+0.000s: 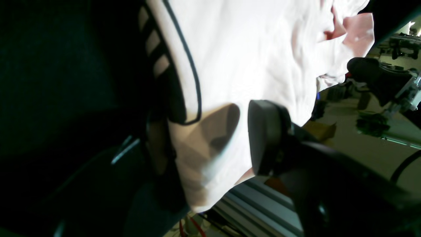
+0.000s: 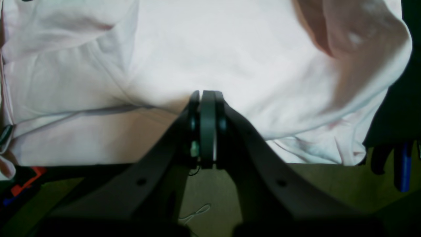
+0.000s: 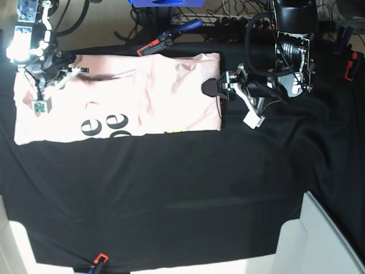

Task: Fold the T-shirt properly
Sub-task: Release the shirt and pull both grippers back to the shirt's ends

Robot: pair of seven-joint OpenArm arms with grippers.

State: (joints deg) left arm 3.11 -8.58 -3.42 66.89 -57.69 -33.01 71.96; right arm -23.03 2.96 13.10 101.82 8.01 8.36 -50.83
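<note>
A: We have the T-shirt point(image 3: 142, 97) flat on the tabletop point(image 3: 182, 188), long axis left–right. Left fingers point(image 3: 212, 88) spread wide at its edge.

B: Right fingers point(image 2: 207, 95) pinched together, nothing visibly between them — over the opposite end.

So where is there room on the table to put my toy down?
The black table cloth is bare below the T-shirt, down to the near edge. Up top is crowded: the shirt, the left gripper and the right gripper.
</note>
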